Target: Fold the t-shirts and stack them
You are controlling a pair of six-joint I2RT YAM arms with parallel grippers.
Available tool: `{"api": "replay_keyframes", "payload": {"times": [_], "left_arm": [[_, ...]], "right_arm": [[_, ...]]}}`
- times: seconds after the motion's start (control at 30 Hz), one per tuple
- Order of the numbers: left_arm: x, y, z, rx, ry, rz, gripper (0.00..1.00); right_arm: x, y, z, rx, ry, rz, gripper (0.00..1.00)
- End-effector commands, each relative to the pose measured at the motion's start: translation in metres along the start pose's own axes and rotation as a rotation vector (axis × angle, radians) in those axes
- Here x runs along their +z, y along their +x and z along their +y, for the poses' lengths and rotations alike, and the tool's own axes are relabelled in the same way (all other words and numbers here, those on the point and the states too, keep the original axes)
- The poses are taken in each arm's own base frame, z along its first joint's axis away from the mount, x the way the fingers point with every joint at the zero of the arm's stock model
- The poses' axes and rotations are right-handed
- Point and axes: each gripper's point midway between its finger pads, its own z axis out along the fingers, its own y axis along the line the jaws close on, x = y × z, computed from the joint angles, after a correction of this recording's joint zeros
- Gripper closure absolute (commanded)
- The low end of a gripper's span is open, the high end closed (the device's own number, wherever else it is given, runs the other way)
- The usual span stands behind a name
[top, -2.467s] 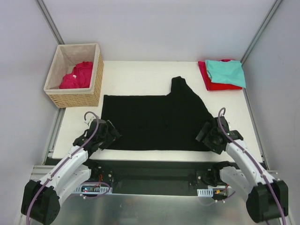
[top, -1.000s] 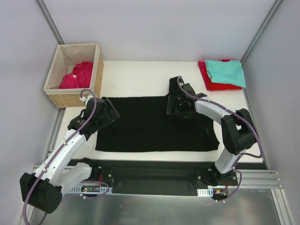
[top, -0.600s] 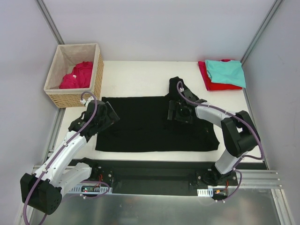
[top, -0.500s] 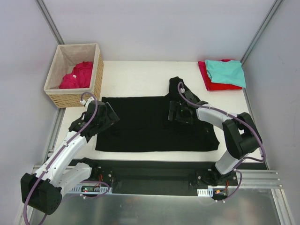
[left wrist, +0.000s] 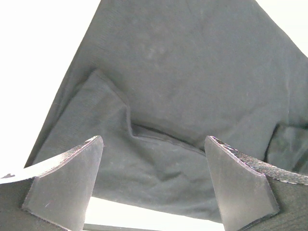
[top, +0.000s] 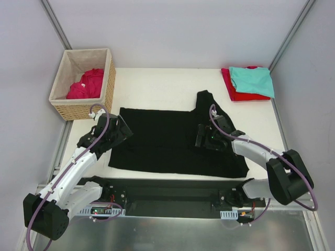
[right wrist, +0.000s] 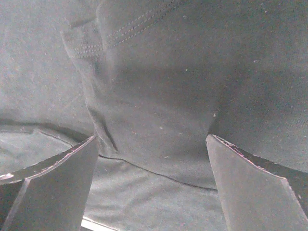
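Overhead and wrist views of a two-arm rig at a white desk (top: 152, 83). The black shirt (top: 167, 144) lies spread flat near the desk's front edge. One sleeve (top: 205, 100) sticks out from its far edge toward the back of the desk.

Left arm (top: 73, 170): the left jaws sit over the shirt's left edge, spread wide and grasping nothing. In the left wrist view both fingers (left wrist: 67, 185) stand well apart. Between them lies a flap of the shirt (left wrist: 192, 86) folded inward over the cloth, with bare desk showing past the hem.

Right arm (top: 261, 154): the right jaws sit over the shirt's right part, just in front of the sleeve's base, fully released. In the right wrist view the fingers (right wrist: 53, 185) frame a raised fold of the shirt (right wrist: 159, 110) with a stitched hem at its top. Whether the fingertips touch the cloth cannot be told.

Beyond the shirt's far left corner, on the desk's corner, stands a wicker basket (top: 86, 111) holding pink shirts (top: 86, 83). Beyond the shirt's far right corner, well apart from it, a folded teal shirt (top: 252, 79) rests on a folded red shirt (top: 235, 94).
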Motion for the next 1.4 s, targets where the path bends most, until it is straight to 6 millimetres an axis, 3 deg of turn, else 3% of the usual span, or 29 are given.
{"api": "replay_keyframes", "payload": {"times": [0.0, 0.17, 0.33, 0.47, 0.57, 0.6, 0.73, 1.1, 1.37], "left_arm": [[0.000, -0.009, 0.004, -0.008, -0.012, -0.041, 0.13], [0.001, -0.007, 0.004, -0.008, -0.007, -0.037, 0.13], [0.002, -0.003, 0.004, -0.015, -0.001, -0.024, 0.13], [0.007, 0.003, 0.001, -0.026, 0.016, 0.002, 0.13], [0.015, 0.014, -0.007, -0.038, 0.052, 0.054, 0.14], [0.017, 0.019, -0.009, -0.041, 0.061, 0.073, 0.14], [0.024, 0.033, -0.010, -0.060, 0.077, 0.121, 0.14], [0.029, 0.064, 0.018, -0.072, 0.048, 0.160, 0.14], [0.037, 0.097, 0.052, -0.087, -0.027, 0.213, 0.14]], "right_arm": [[-0.015, 0.052, -0.038, 0.021, 0.133, 0.132, 0.01], [-0.027, 0.068, -0.046, 0.016, 0.135, 0.132, 0.01], [-0.042, 0.072, -0.056, 0.010, 0.162, 0.094, 0.00], [-0.059, 0.049, -0.051, -0.020, 0.169, 0.013, 0.00], [-0.075, 0.016, -0.034, -0.052, 0.153, -0.055, 0.00], [-0.077, 0.003, -0.025, -0.063, 0.145, -0.067, 0.00], [-0.076, -0.016, -0.006, -0.066, 0.113, -0.071, 0.00], [-0.074, -0.020, 0.000, -0.065, 0.104, -0.062, 0.00], [-0.078, -0.020, 0.000, -0.062, 0.104, -0.067, 0.00]]}}
